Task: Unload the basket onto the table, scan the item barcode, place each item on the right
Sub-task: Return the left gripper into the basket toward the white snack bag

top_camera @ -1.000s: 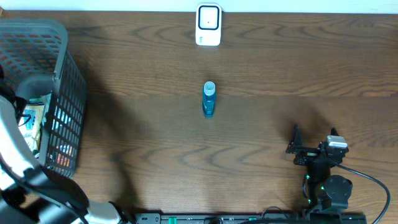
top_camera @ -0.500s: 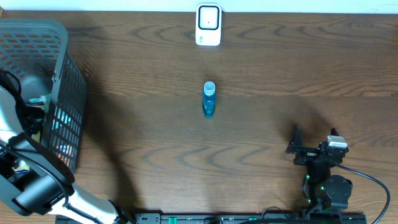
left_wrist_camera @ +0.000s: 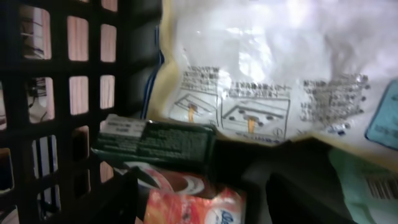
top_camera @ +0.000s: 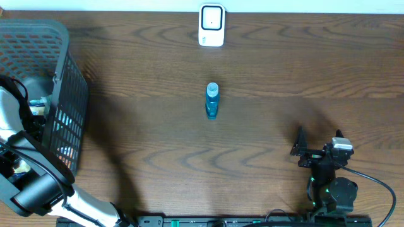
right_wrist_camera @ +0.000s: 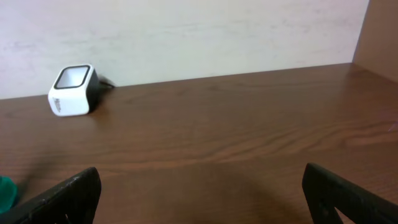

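**Left hand (left_wrist_camera: 205, 186) has shifted inside the basket (top_camera: 69, 94) at far left.**
Its jaws stand apart over the orange packet (left_wrist_camera: 180, 208), with no grip visible, so the pick is pending. The right hand (right_wrist_camera: 199, 199) is wide open.

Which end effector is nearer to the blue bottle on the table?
Right. The right end effector is right of the blue bottle; the left end effector is inside the basket, farther off on the left.

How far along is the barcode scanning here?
Done: nothing evidently scanned; a blue bottle sits near the scanner. In hand: the left gripper is inside the basket among packets, grip unclear. Left: lift an item and present it to the scanner. Right gripper idle, open.
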Controlling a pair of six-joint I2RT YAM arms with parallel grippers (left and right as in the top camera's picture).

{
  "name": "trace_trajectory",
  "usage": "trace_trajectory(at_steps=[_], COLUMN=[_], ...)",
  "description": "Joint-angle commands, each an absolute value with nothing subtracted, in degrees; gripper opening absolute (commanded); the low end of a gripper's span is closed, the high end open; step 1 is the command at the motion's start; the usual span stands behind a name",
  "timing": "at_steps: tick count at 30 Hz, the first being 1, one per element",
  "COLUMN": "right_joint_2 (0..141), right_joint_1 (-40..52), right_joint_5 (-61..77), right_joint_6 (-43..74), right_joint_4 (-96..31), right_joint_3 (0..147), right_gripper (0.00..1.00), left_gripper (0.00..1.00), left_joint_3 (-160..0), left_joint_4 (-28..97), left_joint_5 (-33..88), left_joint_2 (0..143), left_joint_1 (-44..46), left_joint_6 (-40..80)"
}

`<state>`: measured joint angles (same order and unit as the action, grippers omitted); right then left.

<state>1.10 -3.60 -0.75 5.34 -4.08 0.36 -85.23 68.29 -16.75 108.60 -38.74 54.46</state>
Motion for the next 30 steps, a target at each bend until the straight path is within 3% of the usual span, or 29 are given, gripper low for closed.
trace_trajectory(at_steps=[1,21,22,25,30], right_joint_2=[1.0,1.0,1.0,1.0,1.0], right_joint_1=[-3.3,-3.3,-3.3,-3.3,-3.3], right_joint_5=[-0.3,-0.3,-0.3,-0.3,-0.3], right_joint_6=[4.6,4.6,4.6,4.6,4.6], right_joint_4=[-4.4,-4.4,-4.4,-4.4,-4.4], right_joint_3=[0.3,0.3,0.3,0.3,0.3], right_gripper=[0.99,0.99,0.99,0.99,0.99], left_gripper=[0.65,0.66,0.64,0.45,0.28], left_joint_3=[-84.5,-75.4,-75.2,-75.2,-75.2], left_joint_4=[67.9,60.7,60.5,60.3,60.2], left_joint_5=[-19.4,-20.2,-20.2,-20.2,-20.2], left_joint_2=[109.3,109.3,109.3,109.3,109.3], left_joint_1=[-38.8,-38.8,-38.8,-38.8,-38.8], left_joint_6=[56.9,59.0,59.0,59.0,59.0])
